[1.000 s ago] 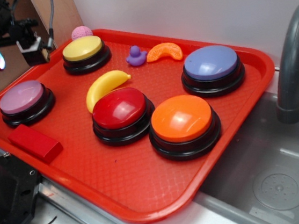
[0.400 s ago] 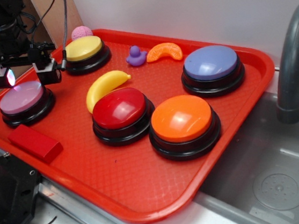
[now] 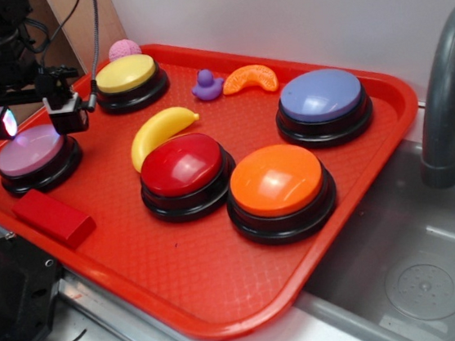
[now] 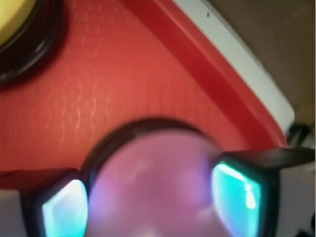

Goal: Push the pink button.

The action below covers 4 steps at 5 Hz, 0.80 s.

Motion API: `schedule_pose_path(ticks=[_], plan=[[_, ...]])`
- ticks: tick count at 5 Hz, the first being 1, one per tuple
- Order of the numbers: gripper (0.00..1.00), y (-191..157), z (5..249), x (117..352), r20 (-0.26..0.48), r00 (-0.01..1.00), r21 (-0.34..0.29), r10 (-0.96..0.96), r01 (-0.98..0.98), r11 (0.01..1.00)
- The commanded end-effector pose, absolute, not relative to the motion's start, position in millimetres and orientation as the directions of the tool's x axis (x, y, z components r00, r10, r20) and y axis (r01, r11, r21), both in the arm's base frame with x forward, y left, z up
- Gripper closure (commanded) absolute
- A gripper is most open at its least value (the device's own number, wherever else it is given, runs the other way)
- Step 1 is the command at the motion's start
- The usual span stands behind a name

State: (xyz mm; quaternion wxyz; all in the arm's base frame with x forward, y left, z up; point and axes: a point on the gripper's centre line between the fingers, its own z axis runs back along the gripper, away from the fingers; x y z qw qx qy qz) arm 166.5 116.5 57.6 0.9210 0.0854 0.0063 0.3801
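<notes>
Pink button [image 3: 29, 150] — mauve dome, seemingly lit

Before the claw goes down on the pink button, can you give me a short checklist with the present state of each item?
1. Claw is above the pink button, not the yellow button: ok.
2. Button is centred between the fingers in the wrist view: ok.
3. Claw is open, one finger on each side of the dome: ok.
4. Red block is out of the path: ok.
5. Fingers already touch the button: cannot tell.
6. Button sits flat on the red tray: ok.
</notes>
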Motion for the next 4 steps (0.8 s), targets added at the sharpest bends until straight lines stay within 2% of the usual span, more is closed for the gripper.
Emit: schedule_pose_path(ticks=[1, 4], plan=[[0.0, 122.4, 92.3, 158.2, 0.133, 0.705, 0.127, 0.697, -0.709, 0.693], [0.0, 119.9, 121.3, 160.5, 0.135, 0.706, 0.117, 0.695, -0.708, 0.696]])
